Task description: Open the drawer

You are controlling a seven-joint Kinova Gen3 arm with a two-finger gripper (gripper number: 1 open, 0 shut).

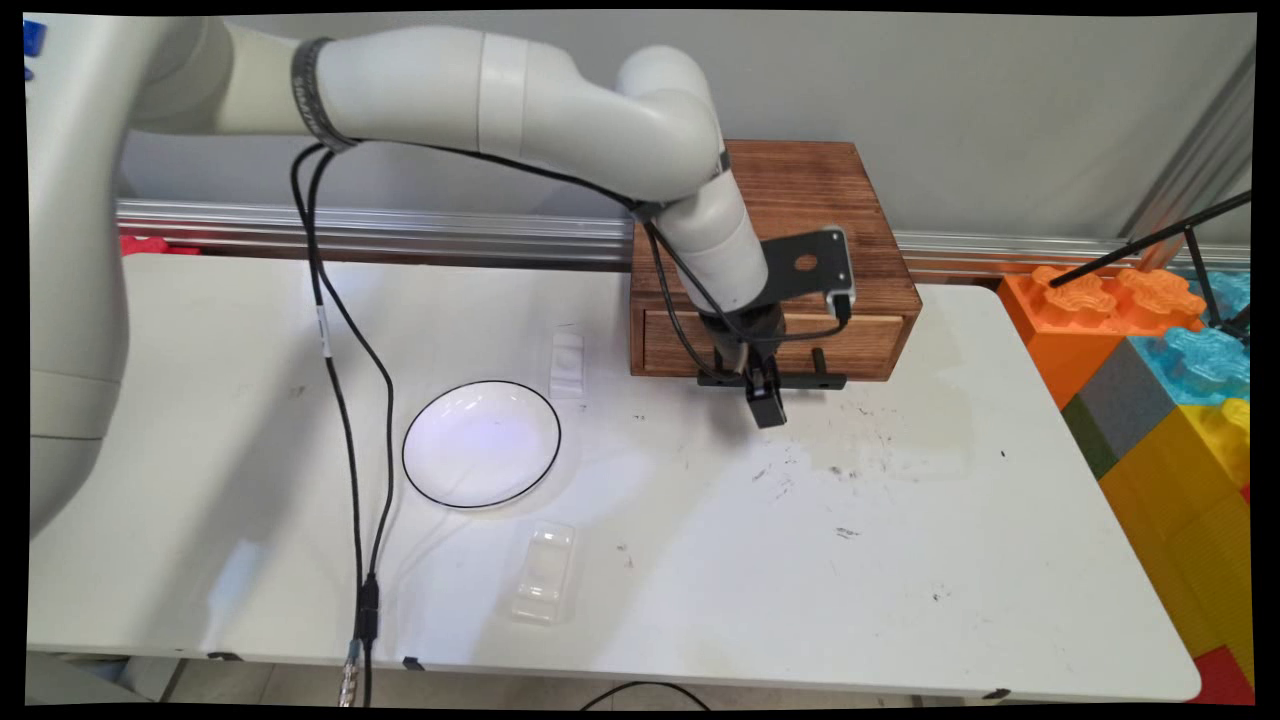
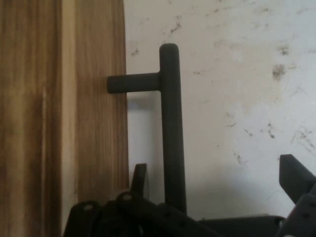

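A brown wooden box [image 1: 800,200] stands at the back of the white table [image 1: 900,560], with one drawer [image 1: 870,342] in its front face. The drawer front looks flush with the box. A black bar handle [image 1: 825,380] runs along the drawer's front on two short posts. My gripper [image 1: 764,397] hangs down right at the handle, left of its middle. In the hand view the handle bar [image 2: 172,123] passes between the fingers of my open gripper [image 2: 216,169], close to the left finger [image 2: 140,177] and well apart from the right one. The drawer's wood [image 2: 94,98] fills the left side.
A white plate with a black rim [image 1: 481,444] lies left of the box. A clear plastic container [image 1: 543,572] sits near the front edge, and a small clear piece [image 1: 567,364] lies by the box. Black cables [image 1: 350,420] hang over the table's left. Big coloured blocks [image 1: 1160,380] stand at right.
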